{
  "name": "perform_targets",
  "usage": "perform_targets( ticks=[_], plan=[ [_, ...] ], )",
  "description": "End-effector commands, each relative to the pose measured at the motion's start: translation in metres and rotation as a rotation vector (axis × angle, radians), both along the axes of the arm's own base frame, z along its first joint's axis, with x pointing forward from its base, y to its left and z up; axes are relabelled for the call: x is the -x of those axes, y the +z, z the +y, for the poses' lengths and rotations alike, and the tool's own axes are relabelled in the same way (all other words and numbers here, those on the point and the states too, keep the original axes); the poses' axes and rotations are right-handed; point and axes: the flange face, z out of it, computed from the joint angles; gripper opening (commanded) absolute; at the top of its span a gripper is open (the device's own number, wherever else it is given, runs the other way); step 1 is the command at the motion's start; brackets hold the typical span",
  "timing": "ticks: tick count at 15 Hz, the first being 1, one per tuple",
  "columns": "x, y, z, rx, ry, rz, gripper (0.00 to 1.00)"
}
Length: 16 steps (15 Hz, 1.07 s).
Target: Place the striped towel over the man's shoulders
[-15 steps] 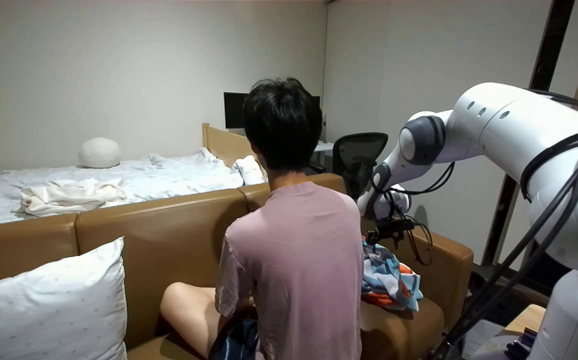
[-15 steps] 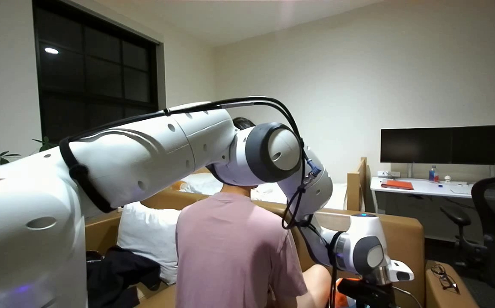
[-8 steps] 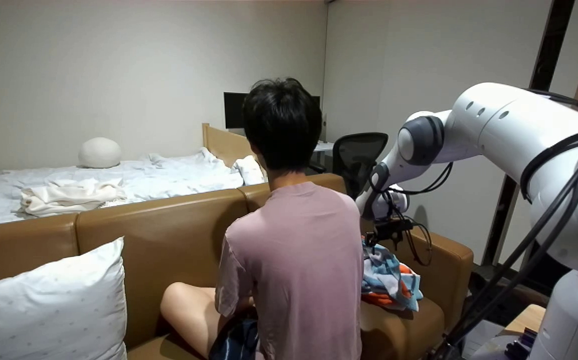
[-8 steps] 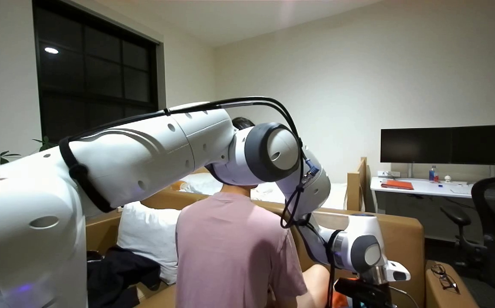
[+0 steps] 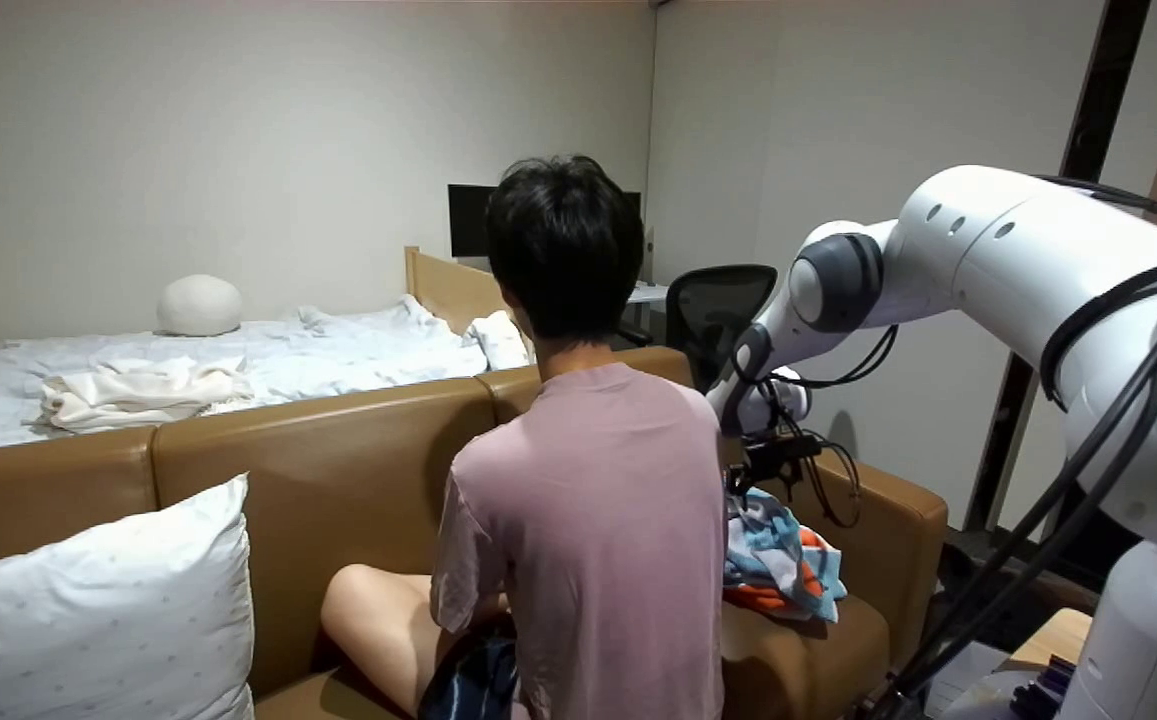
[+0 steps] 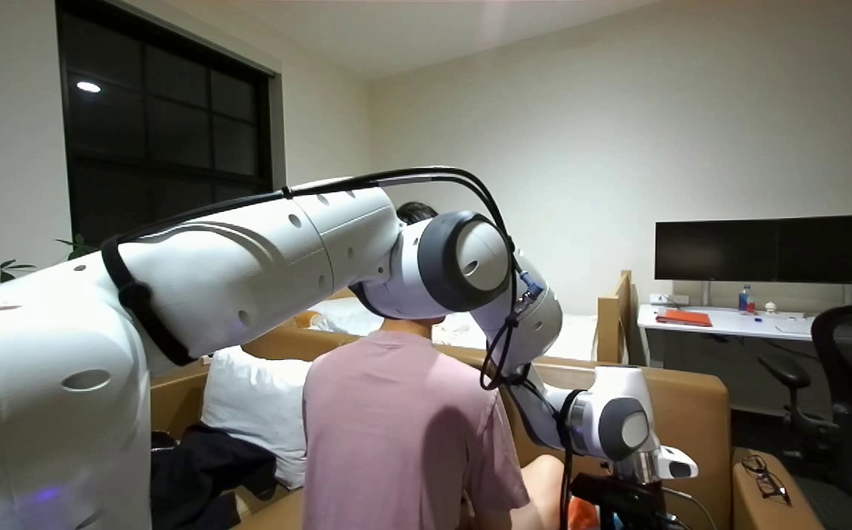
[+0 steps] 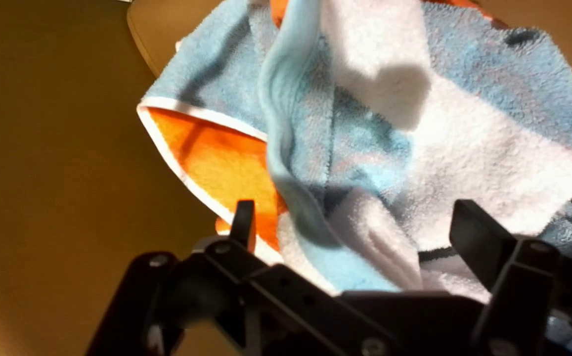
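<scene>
End effector [image 7: 352, 217]: I am aiming it down above the striped towel [image 7: 389, 158], its two black fingers [image 7: 476, 240] standing wide apart.
Contact: I am seeing cloth framed between the fingers in the wrist view, yet I cannot tell whether the tips are touching it.
Striped towel: it is lying crumpled on the worktop [image 5: 833, 650], a brown sofa seat, close to the corner where the near edge is meeting the sofa arm [image 5: 913, 545] in an exterior view.
Long axis: the cloth is bunching too heavily for me to be reading its full length; a narrow pale-blue fold is running from the top of the wrist view, curving down between my fingers, and a broad white band is slanting away to its right.
Pointing: a white-trimmed corner, orange inside, is pointing to the left of the wrist view; in an exterior view a pale-blue corner is pointing toward the worktop's near edge.
Man [image 5: 598, 560]: he is sitting on the worktop beside the towel, his back turned in both exterior views, his pink-shirted shoulders [image 5: 578, 420] rising above the heap.
Glasses [image 6: 762, 475]: they are resting on the sofa arm, past the worktop's edge.
</scene>
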Motion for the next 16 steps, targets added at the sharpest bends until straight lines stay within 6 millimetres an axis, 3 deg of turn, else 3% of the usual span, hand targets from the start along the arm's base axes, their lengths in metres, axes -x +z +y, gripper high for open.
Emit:
perform_targets(
  ticks=[1,8,9,10,16],
  plan=[
    [-0.003,-0.001,-0.002,0.007,-0.005,0.025,1.0],
    [-0.006,-0.01,-0.007,0.007,-0.008,0.059,1.0],
    [-0.006,-0.011,-0.007,0.005,-0.01,0.059,0.75],
    [-0.007,-0.012,-0.008,0.009,-0.011,0.059,0.74],
    [-0.01,-0.013,-0.008,0.005,-0.012,0.061,0.34]
  ],
)
